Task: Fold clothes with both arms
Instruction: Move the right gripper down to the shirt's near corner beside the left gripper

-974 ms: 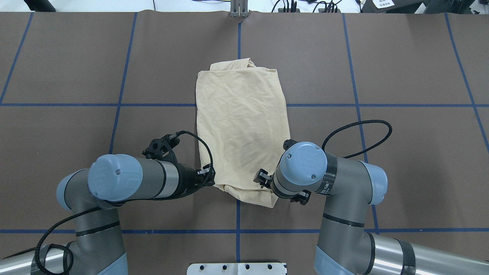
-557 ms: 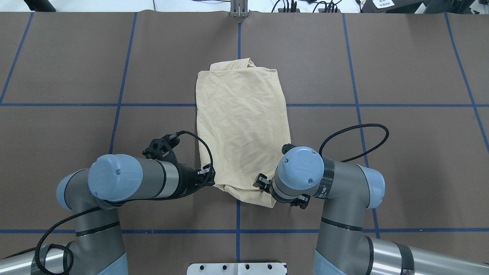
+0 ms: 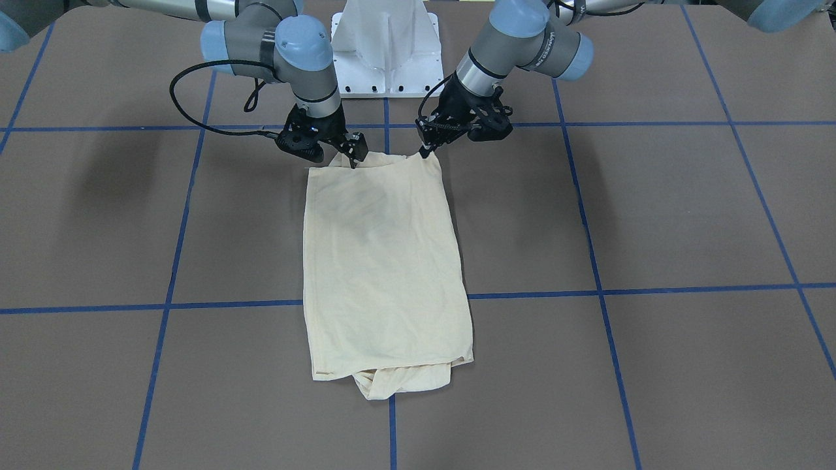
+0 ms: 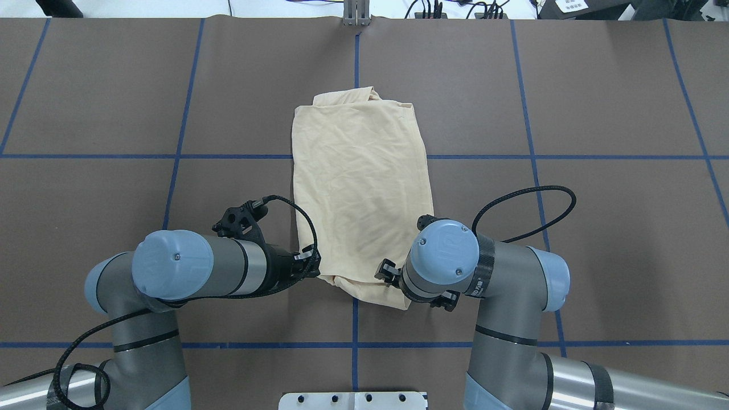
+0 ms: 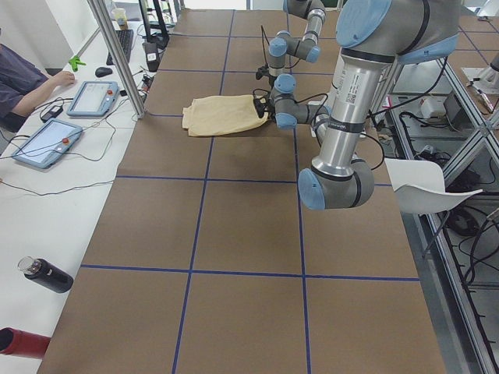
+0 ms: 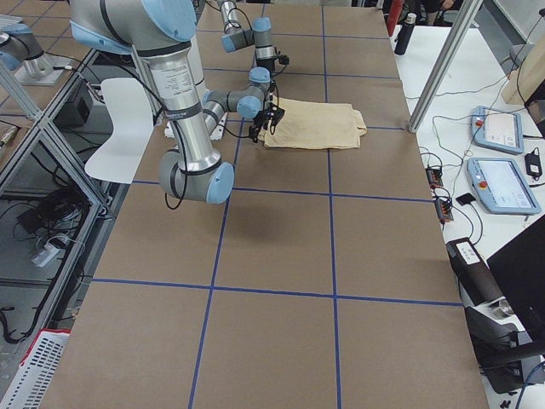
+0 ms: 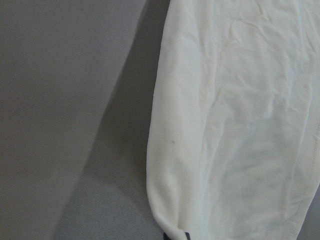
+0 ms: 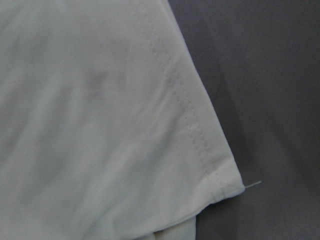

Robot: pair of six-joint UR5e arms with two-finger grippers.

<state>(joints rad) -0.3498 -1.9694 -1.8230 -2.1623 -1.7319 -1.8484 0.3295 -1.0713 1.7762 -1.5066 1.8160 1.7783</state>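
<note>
The pale cream-yellow shirt (image 4: 359, 188) lies folded into a long rectangle in the middle of the table, plain side up; no print or neck label shows. It also shows in the front view (image 3: 385, 261). My left gripper (image 3: 424, 152) is low at the shirt's near left corner and looks shut on that corner; the left wrist view shows the cloth (image 7: 240, 125) running down to dark fingertips. My right gripper (image 3: 353, 156) hangs over the near right corner with its jaws apart. The right wrist view shows the hem corner (image 8: 220, 182) and no fingers.
The table (image 4: 114, 85) is brown with blue tape lines. The white pedestal base (image 3: 385, 46) stands right behind the grippers. Bunched sleeve cloth (image 3: 392, 382) sticks out at the shirt's far end. Tablets (image 5: 92, 97) and a dark bottle (image 5: 45, 274) lie on the operators' side bench.
My right arm has shifted a little to the left and toward the robot over the shirt's near right corner. My left arm and the shirt have not moved.
</note>
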